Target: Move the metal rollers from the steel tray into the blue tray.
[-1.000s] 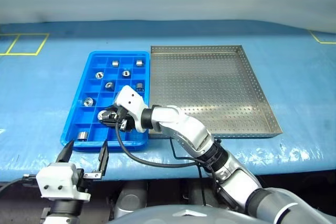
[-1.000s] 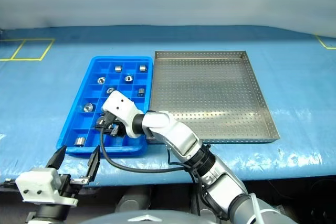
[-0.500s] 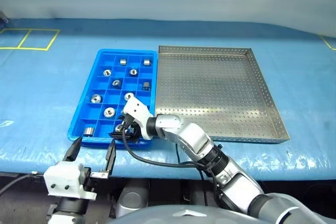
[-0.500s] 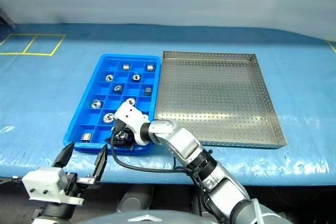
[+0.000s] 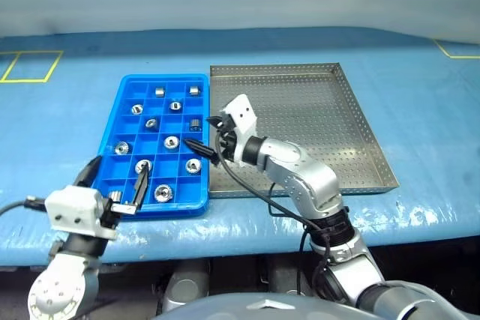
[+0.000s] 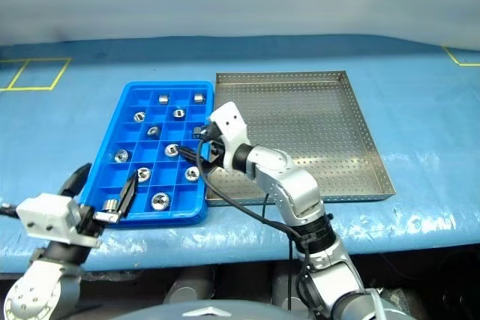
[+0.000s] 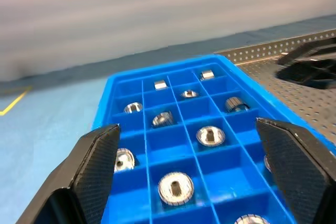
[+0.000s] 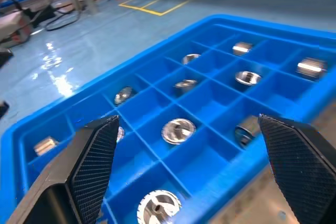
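Blue plastic sheeting covers the whole desk (image 5: 420, 207), and both trays sit on it side by side, touching along one long wall. Nearest the front edge is the left gripper (image 5: 116, 183), fingers spread wide with nothing between them, hanging over the near left corner of the blue tray (image 5: 120, 95).

That blue tray is where the metal rollers (image 5: 171, 142) are: I count about ten, one per compartment, scattered from the near row up to the far row, with plenty of compartments empty. Some stand on end with the centre hole up, a few lie on their side.

A bit further in, the right gripper (image 5: 208, 139) is over the seam between the two trays, fingers wide apart and holding nothing, pointing toward the blue tray.

The steel tray (image 5: 360, 121) on the right looks bare as far as I can see, just perforated sheet metal and low walls. So my guess is the job is basically done.

What could go wrong: both grippers sit low around the blue tray, so a careless swing could clip its wall, shove it along the desk, or knock a roller out of its compartment. The right arm's cable (image 5: 247, 189) also drapes over the tray edge and might snag.
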Tool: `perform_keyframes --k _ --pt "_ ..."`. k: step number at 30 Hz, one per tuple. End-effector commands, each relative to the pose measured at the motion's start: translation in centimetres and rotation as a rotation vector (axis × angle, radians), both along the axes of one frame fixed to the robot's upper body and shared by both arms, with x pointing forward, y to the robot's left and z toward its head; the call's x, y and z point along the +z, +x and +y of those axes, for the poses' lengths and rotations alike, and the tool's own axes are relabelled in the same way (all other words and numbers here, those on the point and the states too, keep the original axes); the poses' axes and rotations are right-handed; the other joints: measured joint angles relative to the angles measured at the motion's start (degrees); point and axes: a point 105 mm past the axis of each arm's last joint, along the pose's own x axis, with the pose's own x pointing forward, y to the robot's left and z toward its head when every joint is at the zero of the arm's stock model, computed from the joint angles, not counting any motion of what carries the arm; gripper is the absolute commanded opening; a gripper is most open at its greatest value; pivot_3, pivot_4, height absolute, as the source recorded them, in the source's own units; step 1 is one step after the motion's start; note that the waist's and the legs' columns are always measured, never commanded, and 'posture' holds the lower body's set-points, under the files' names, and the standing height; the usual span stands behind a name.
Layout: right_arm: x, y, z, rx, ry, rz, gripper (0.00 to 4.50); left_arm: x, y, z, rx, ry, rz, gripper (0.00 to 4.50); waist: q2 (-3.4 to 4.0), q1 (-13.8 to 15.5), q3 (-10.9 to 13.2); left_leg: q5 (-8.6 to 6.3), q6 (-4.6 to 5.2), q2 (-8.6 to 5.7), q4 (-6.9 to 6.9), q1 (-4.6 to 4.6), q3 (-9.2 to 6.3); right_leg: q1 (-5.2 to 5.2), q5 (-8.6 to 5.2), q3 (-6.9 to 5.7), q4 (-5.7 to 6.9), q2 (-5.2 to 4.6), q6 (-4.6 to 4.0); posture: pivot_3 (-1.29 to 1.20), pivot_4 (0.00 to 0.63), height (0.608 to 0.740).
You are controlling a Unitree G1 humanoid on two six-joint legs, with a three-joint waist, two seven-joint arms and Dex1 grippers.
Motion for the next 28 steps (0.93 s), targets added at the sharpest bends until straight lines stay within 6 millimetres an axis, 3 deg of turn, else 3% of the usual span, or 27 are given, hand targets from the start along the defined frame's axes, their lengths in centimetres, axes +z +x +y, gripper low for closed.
perform_keyframes --k 1,7,16,28 --pt "1.2 0.2 -1.4 -0.074 0.022 -0.062 4.47 0.7 1.4 1.0 0.041 0.039 -0.013 4.5 0.01 -1.47 -0.01 0.01 -0.01 0.0 0.01 0.01 0.01 0.02 0.02 0.03 0.01 0.0 0.03 0.05 0.15 0.74" --pt "0.9 0.2 -4.4 -0.208 -0.047 -0.139 4.47 0.5 4.1 0.5 0.011 0.025 0.001 4.5 0.02 -4.92 -0.04 0.01 -0.01 -0.01 0.01 0.14 0.09 0.09 0.18 0.13 0.04 0.0 0.27 -0.05 0.15 0.74" --pt "-0.7 -0.7 -6.6 -0.274 -0.088 -0.131 4.47 -0.8 5.2 -1.5 -0.068 0.016 0.056 4.5 0.0 -7.17 -0.04 0.0 0.01 -0.01 0.04 0.28 0.21 0.16 0.17 0.29 0.08 0.01 0.26 -0.08 0.15 0.74" --pt "-1.6 -0.6 -7.1 -0.32 -0.111 -0.119 4.47 -1.5 5.1 -2.1 -0.087 -0.002 0.081 4.5 -0.01 -7.28 -0.04 0.0 0.02 -0.02 0.2 0.34 0.24 0.29 0.16 0.36 0.08 0.02 0.24 -0.06 0.15 0.74"
